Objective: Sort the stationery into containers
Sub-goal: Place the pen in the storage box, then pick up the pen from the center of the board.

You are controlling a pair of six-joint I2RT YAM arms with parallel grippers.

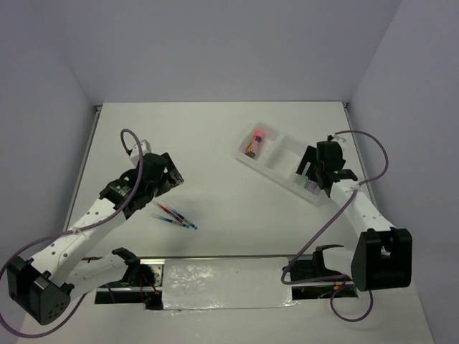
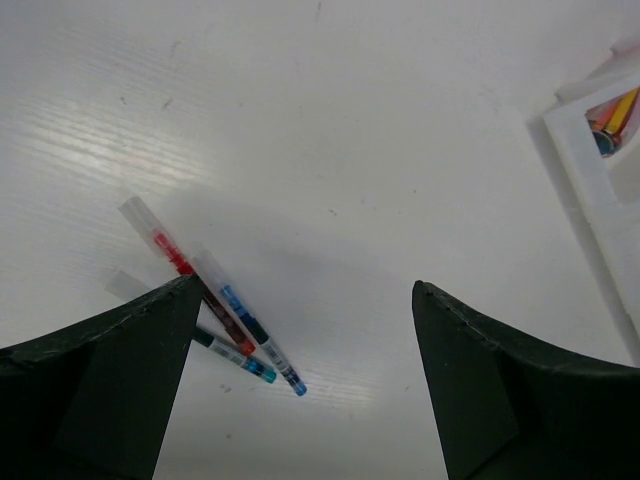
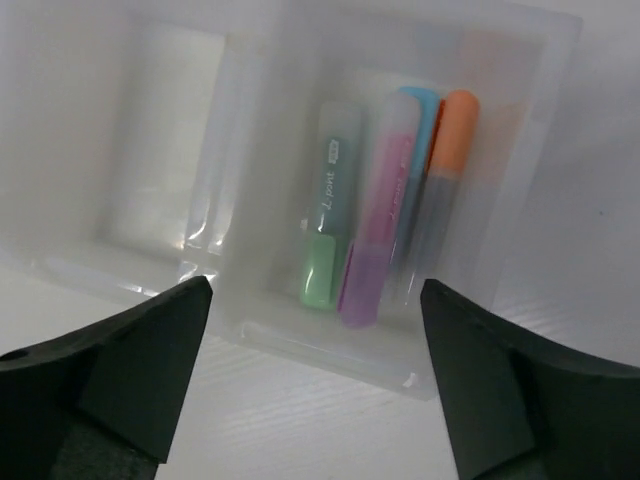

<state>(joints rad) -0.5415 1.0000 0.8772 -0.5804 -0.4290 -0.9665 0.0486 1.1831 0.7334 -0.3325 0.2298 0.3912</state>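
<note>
Three thin pens (image 1: 174,216) with blue and red parts lie loose on the white table; in the left wrist view the pens (image 2: 215,310) cross each other beside my left finger. My left gripper (image 1: 169,177) (image 2: 304,285) is open and empty, just above and behind them. The long white tray (image 1: 240,154) lies at the back right. Its far compartment holds the pink-capped orange piece (image 1: 255,141). My right gripper (image 1: 316,177) (image 3: 315,282) is open and empty over the near compartment, which holds green (image 3: 325,225), purple (image 3: 372,235), blue (image 3: 417,150) and orange (image 3: 452,145) markers.
The tray's middle compartment (image 1: 281,159) shows nothing in it. The tray's corner (image 2: 590,170) shows at the right of the left wrist view. A shiny strip (image 1: 222,279) lies along the near table edge between the arm bases. Walls close the table at the back and sides.
</note>
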